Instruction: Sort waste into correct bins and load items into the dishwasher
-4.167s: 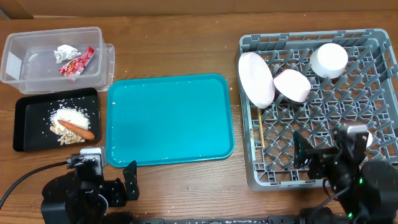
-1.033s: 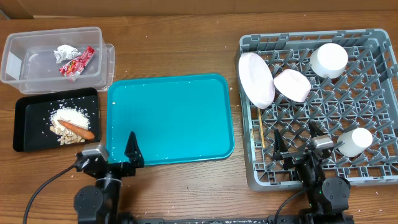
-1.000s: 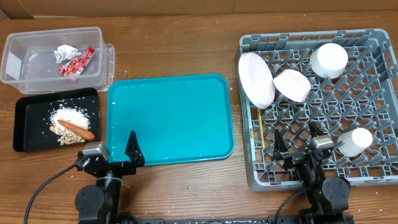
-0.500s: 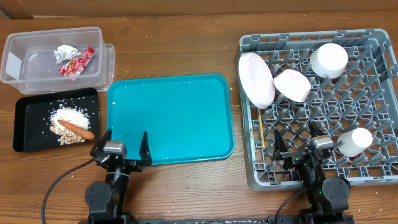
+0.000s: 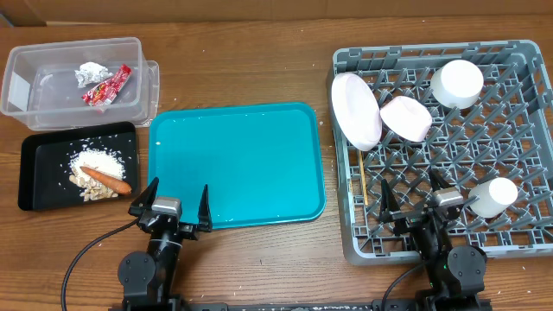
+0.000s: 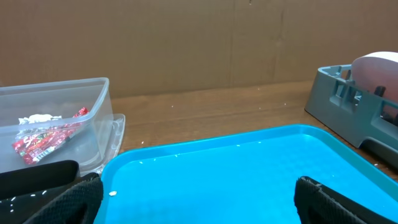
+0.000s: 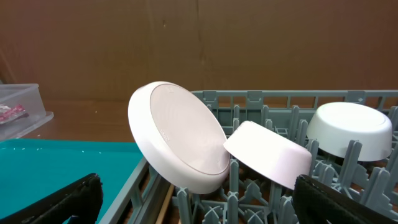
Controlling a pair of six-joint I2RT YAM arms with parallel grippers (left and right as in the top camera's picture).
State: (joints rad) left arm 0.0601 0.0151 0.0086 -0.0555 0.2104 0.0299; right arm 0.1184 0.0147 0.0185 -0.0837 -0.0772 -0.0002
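Observation:
The grey dish rack (image 5: 527,130) at the right holds a white plate (image 5: 355,109) on edge, a white bowl (image 5: 406,118), a second bowl (image 5: 456,83), a cup (image 5: 492,196) and a chopstick (image 5: 362,180). The plate (image 7: 180,137) and bowls (image 7: 270,152) also show in the right wrist view. The clear tub (image 5: 52,104) holds the red-and-silver wrapper (image 5: 107,86) and paper wad (image 5: 90,72). The black tray (image 5: 34,173) holds rice scraps (image 5: 97,161) and the carrot (image 5: 108,180). My left gripper (image 5: 170,200) is open and empty at the teal tray's front edge. My right gripper (image 5: 412,195) is open and empty over the rack's front.
The teal serving tray (image 5: 235,164) lies bare in the middle, with a few tiny crumbs on it (image 6: 224,174). The wooden table (image 5: 259,60) runs behind it. A brown cardboard wall (image 6: 199,43) closes the back. Cables trail from both arms at the front edge.
My left gripper has turned from side-on to face the teal tray squarely and shifted slightly right. My right gripper, earlier over the rack's front right, has held still for the last second.

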